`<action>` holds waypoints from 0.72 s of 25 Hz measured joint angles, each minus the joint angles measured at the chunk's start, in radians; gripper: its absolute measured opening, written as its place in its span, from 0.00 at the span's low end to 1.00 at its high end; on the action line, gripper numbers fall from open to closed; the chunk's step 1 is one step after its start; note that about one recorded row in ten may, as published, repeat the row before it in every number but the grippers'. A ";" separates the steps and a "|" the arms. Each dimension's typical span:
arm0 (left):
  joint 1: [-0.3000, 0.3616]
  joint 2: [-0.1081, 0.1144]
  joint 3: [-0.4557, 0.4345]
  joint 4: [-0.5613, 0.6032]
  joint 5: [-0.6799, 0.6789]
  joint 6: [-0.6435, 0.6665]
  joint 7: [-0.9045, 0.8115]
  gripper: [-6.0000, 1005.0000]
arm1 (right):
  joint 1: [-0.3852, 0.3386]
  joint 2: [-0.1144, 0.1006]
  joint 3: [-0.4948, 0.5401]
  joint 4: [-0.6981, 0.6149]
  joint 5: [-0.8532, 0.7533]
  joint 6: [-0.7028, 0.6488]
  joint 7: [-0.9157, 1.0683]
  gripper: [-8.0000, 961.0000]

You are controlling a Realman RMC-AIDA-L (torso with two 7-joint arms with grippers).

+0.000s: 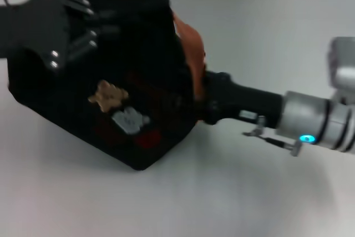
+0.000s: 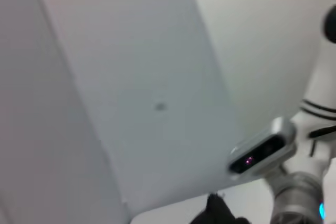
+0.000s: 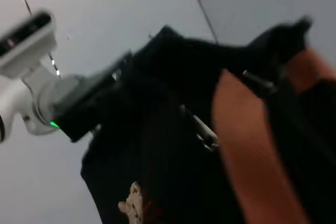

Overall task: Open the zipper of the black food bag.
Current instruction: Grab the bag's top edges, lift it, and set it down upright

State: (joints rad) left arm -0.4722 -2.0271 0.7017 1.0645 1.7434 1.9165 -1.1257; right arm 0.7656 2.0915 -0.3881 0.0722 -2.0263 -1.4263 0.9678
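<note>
The black food bag [image 1: 133,81] is held up tilted over the white table, its tan bear patch [image 1: 108,95] and red patch facing me and its orange handle [image 1: 188,43] on the right side. My left gripper [image 1: 97,26] is closed on the bag's fabric near its top. The right gripper [image 1: 202,101] is pushed into the bag's right side just below the orange handle. The right wrist view has the bag [image 3: 157,171], the orange handle [image 3: 252,145] and a small silvery pull [image 3: 206,131] hanging on the black fabric. Which zipper that pull belongs to I cannot tell, and the zipper's line is lost in the black.
The white table [image 1: 249,192] spreads out in front of and to the right of the bag. A grey wall runs behind it. The left wrist view holds mostly wall and table, with the right arm [image 2: 294,192] at one corner.
</note>
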 joint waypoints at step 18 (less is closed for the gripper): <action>0.023 -0.033 0.034 -0.022 -0.007 -0.017 0.057 0.11 | -0.095 -0.004 0.036 -0.023 -0.094 -0.073 0.000 0.79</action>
State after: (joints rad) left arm -0.4492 -2.0600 0.7359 1.0425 1.7367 1.8991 -1.0689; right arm 0.6705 2.0873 -0.3525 0.0491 -2.1207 -1.4992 0.9675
